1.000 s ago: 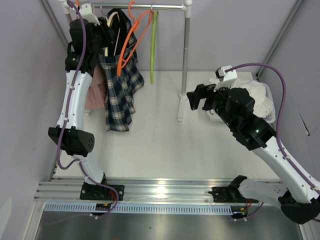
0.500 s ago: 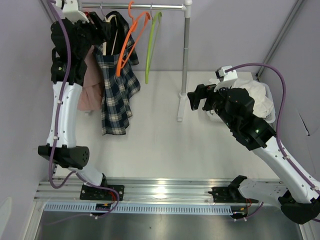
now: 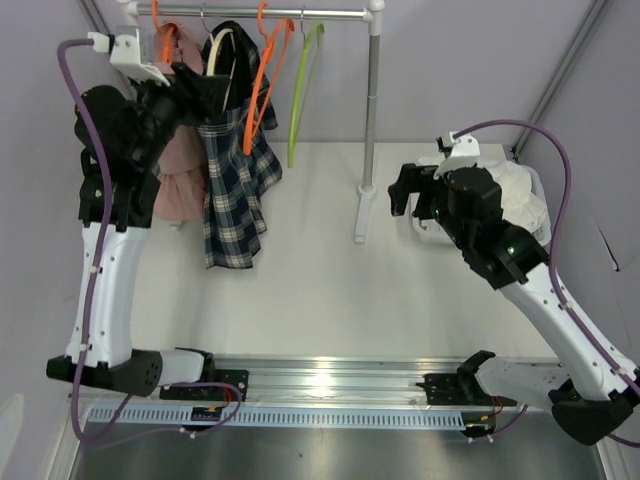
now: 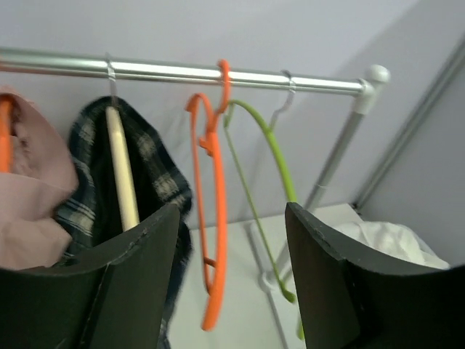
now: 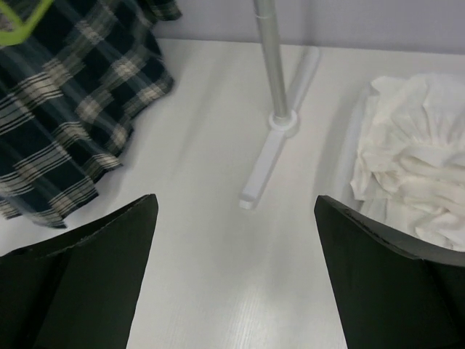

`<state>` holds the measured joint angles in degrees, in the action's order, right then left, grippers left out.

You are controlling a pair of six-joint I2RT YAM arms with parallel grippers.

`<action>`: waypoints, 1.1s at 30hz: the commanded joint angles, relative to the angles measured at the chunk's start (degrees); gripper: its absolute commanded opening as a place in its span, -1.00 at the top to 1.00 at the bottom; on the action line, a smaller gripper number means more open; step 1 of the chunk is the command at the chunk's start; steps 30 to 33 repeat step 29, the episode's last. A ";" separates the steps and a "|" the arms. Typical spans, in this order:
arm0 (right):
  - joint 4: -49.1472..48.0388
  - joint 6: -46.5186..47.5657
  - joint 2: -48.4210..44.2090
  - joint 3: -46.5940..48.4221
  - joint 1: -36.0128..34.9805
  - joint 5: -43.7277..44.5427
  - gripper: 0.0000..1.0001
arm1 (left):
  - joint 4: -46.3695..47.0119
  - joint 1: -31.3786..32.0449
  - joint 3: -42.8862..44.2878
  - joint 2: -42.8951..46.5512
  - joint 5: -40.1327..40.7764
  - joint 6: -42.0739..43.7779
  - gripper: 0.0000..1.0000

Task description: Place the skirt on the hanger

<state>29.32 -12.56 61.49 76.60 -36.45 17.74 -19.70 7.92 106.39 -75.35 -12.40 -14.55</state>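
Observation:
The dark plaid skirt [image 3: 235, 190] hangs from a cream hanger [image 4: 122, 174] hooked on the metal rail [image 3: 290, 13]; in the left wrist view the skirt [image 4: 156, 163] sits left of centre. My left gripper [image 3: 203, 86] is raised just left of the skirt's top. It [image 4: 231, 211] is open with nothing between the fingers. My right gripper [image 3: 400, 190] hovers well above the table by the rack's right post, wide open and empty [image 5: 234, 200]. The right wrist view shows the skirt's hem [image 5: 65, 131] at the upper left.
A pink garment [image 3: 178, 170] hangs left of the skirt. An empty orange hanger [image 4: 214, 240] and a green hanger [image 4: 269, 145] hang to its right. The rack's post and foot [image 5: 280, 153] stand mid-table. White cloth [image 3: 515, 195] fills a basket at right.
My left gripper has opened wider, and the left arm has risen. The skirt stays hanging on the rail. The right gripper shifted slightly.

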 commanded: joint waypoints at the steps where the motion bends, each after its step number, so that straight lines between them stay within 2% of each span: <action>1: 6.35 -3.96 4.06 2.24 5.93 -1.82 -0.90 | 1.95 4.90 -8.43 7.05 -0.87 -0.66 -0.31; 2: 6.71 -5.45 4.51 1.72 9.69 -5.05 -0.89 | 2.12 7.35 -10.13 8.54 -0.08 -0.22 -0.31; 5: 5.57 -7.04 4.60 -1.71 14.72 -8.59 -0.87 | 2.48 9.65 -18.39 14.34 1.33 -0.13 -0.31; 13: -0.05 -8.62 -1.36 -11.37 16.41 -10.01 -0.89 | 3.27 11.24 -37.27 26.38 -2.54 -3.91 -0.29; 18: -2.34 -9.50 -6.56 -16.74 16.41 -6.49 -0.99 | -1.47 11.24 -42.13 29.29 -1.57 -1.37 -0.29; 33: 0.73 -9.24 -4.10 -14.82 16.50 -5.87 -0.99 | -4.29 11.15 -45.57 30.18 -1.57 1.27 -0.29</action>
